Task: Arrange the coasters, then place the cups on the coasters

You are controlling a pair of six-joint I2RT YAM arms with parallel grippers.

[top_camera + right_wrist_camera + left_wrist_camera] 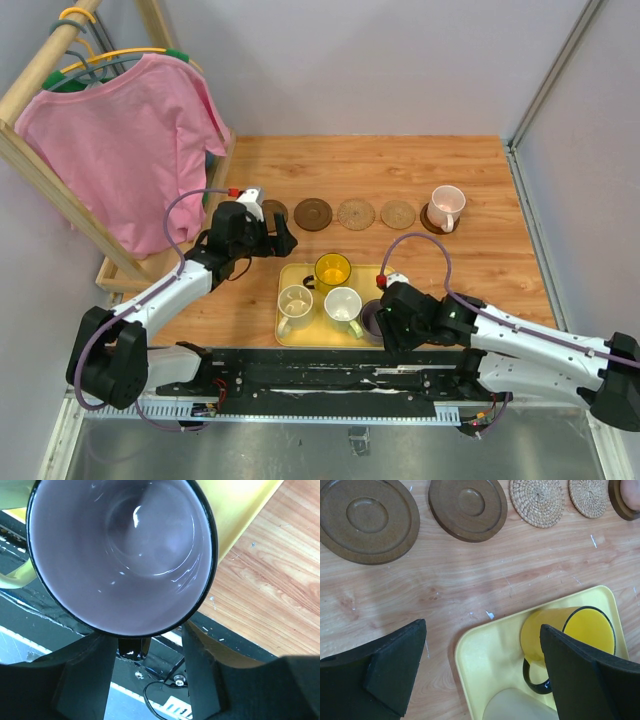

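Five coasters lie in a row: dark brown [273, 210], dark brown [313, 213], tan woven [356, 214], tan woven [398, 214], and a dark one [428, 222] under the pale pink cup [447, 205]. The yellow cup [332, 270], beige cup [295, 303] and white cup [343, 307] stand in the yellow tray [300, 270]. The grey-purple cup [120, 545] sits at the tray's right end. Its black handle [132, 647] lies between the fingers of my right gripper [148, 652], with a gap still on the right side. My left gripper [484, 645] hangs open over the tray's far left corner [490, 670], beside the yellow cup [590, 630].
A wooden rack with a pink shirt [120, 140] stands at the back left, its base beside my left arm. Grey walls close in the back and the right side. The black rail [330, 375] with the arm bases runs just below the tray.
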